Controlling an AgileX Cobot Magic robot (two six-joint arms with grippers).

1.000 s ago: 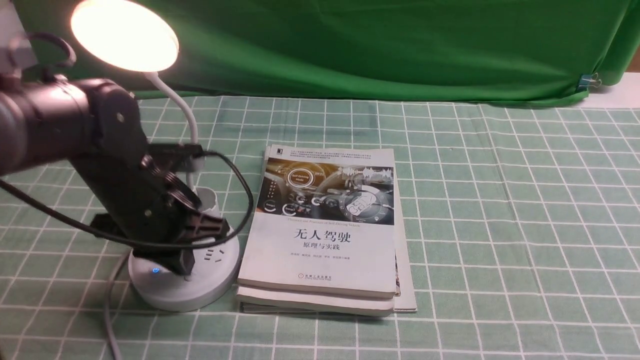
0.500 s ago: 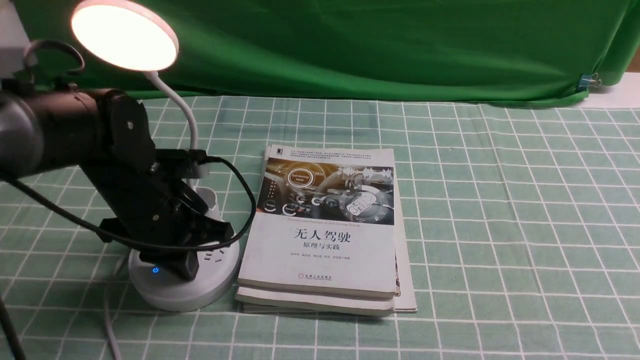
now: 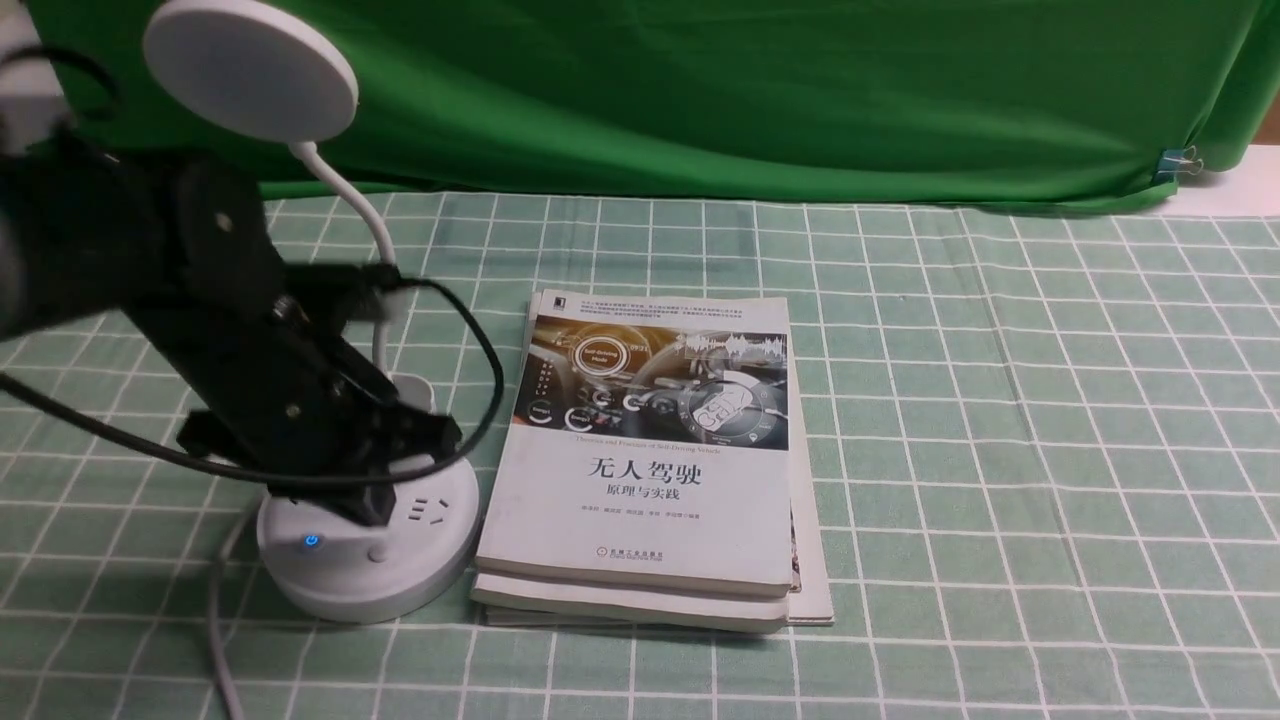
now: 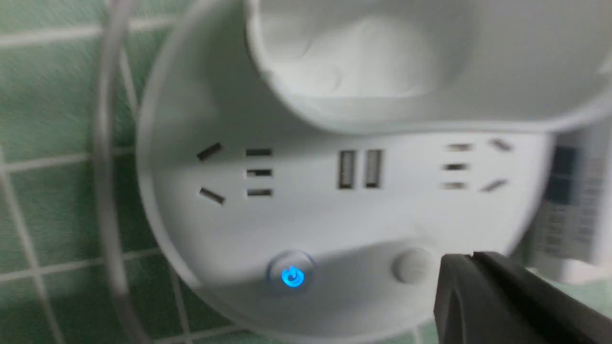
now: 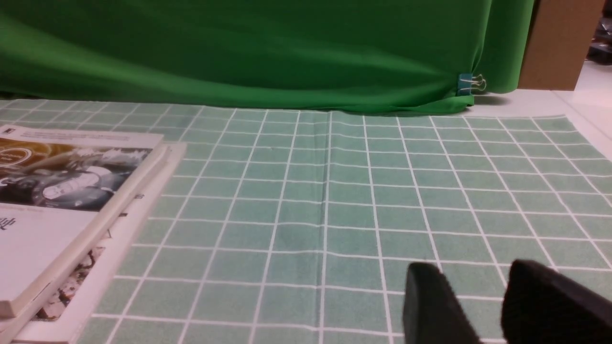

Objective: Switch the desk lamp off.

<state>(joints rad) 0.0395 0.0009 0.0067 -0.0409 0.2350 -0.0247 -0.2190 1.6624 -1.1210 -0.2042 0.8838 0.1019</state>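
The white desk lamp stands at the table's left, and its round head [image 3: 250,70] is dark. A thin neck runs down behind my left arm to the round base [image 3: 340,585], which carries sockets, a blue-lit button [image 3: 311,541] and a plain round button [image 3: 377,553]. My left gripper [image 3: 365,512] is shut and empty, hanging just above the base. In the left wrist view its tip [image 4: 471,258] sits right beside the plain button [image 4: 412,265], with the lamp's cup [image 4: 363,62] behind. My right gripper [image 5: 473,268] stands open over bare cloth.
A stack of books [image 3: 650,470] lies directly right of the lamp base and shows at the edge of the right wrist view as the books [image 5: 62,191]. A grey cable [image 3: 222,620] trails from the base toward the front edge. A green curtain [image 3: 750,90] closes off the back.
The lamp head has gone from glowing to dark. My left gripper has lifted slightly up and back from the base, uncovering the plain button.
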